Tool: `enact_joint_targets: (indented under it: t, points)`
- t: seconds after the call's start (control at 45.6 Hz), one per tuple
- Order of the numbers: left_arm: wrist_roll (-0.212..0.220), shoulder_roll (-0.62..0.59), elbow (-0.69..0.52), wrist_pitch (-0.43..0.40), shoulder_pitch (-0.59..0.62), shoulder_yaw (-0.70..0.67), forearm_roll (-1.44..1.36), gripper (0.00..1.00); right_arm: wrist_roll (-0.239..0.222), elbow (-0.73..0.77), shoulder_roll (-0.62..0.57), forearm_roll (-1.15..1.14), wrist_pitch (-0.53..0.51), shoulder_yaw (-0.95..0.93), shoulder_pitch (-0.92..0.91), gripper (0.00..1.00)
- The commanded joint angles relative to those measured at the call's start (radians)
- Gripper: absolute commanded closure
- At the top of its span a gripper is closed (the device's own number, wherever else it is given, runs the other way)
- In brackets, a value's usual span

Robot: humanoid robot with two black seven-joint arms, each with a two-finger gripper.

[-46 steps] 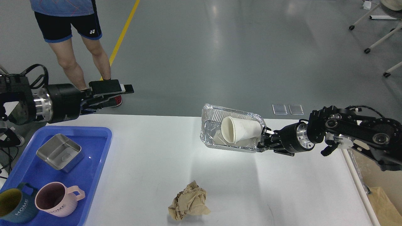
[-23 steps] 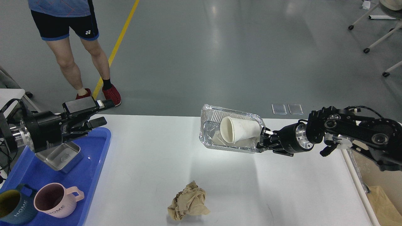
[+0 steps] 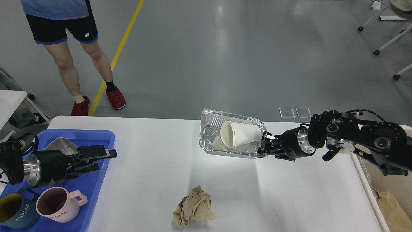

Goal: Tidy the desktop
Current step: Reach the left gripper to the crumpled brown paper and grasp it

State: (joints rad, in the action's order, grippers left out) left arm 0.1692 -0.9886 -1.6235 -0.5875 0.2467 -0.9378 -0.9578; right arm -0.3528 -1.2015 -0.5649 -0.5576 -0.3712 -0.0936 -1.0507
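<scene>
Right gripper (image 3: 266, 144) clamped on foil tray (image 3: 209, 141) with paper cup (image 3: 239, 137), above white counter (image 3: 154, 170). Left gripper (image 3: 101, 158) over blue tray (image 3: 96, 180), jaws apart; hard to tell how far.

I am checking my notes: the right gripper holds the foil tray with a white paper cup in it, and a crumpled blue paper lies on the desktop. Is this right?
Not quite. In the head view the crumpled paper on the desktop is brown, not blue. The rest holds: the right gripper grips the foil tray, and the white paper cup lies in it.
</scene>
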Motion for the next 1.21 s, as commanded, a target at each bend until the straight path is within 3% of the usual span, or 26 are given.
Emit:
enact_joint_targets:
  t: [0.0,0.219,0.417,0.658,1.184]
  points:
    - [0.001,0.031,0.004,0.0,0.081,0.057,-0.012,0.1,0.0,-0.001,-0.004,0.001,0.0,0.0,0.0,1.0]
    - [0.013,0.22,0.031,0.009,0.282,0.273,-0.025,0.1,0.0,-0.001,-0.001,-0.001,0.0,0.0,0.001,1.0]
    - [0.065,0.37,0.073,0.008,0.361,0.445,-0.113,0.1,0.0,-0.001,-0.013,0.001,0.0,0.0,0.003,1.0]
    - [0.092,0.435,0.165,0.005,0.379,0.499,-0.141,0.1,0.0,-0.001,-0.015,-0.001,0.0,-0.012,0.023,1.0]
    - [0.092,0.627,0.358,0.003,0.407,0.588,-0.191,0.1,0.0,0.0,-0.012,-0.005,0.0,-0.012,0.026,1.0]
